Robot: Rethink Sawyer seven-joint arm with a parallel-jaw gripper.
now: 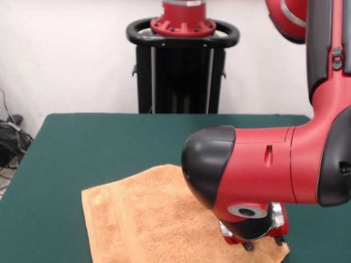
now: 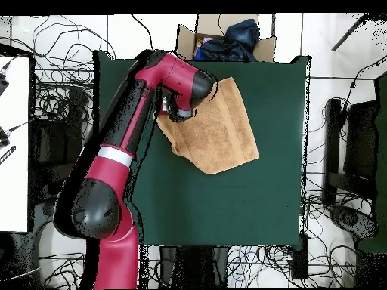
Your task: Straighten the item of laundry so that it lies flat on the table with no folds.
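The item of laundry (image 1: 148,219) is a peach-tan terry towel lying on the dark green table (image 1: 109,142), with a woven band running along its left side. From overhead, the towel (image 2: 219,124) sits by the table's (image 2: 227,211) far edge, its lower left side cut on a slant as if turned under. My gripper (image 1: 262,244) is low over the towel's right corner, under the bulky red and black wrist. In the overhead view the gripper (image 2: 172,113) meets the towel's left edge. The wrist hides that part of the cloth.
A cardboard box (image 2: 227,38) holding dark blue cloth stands just beyond the table's far edge in the overhead view. Cables cover the floor around the table. Black stands (image 2: 340,136) are off the table's right side.
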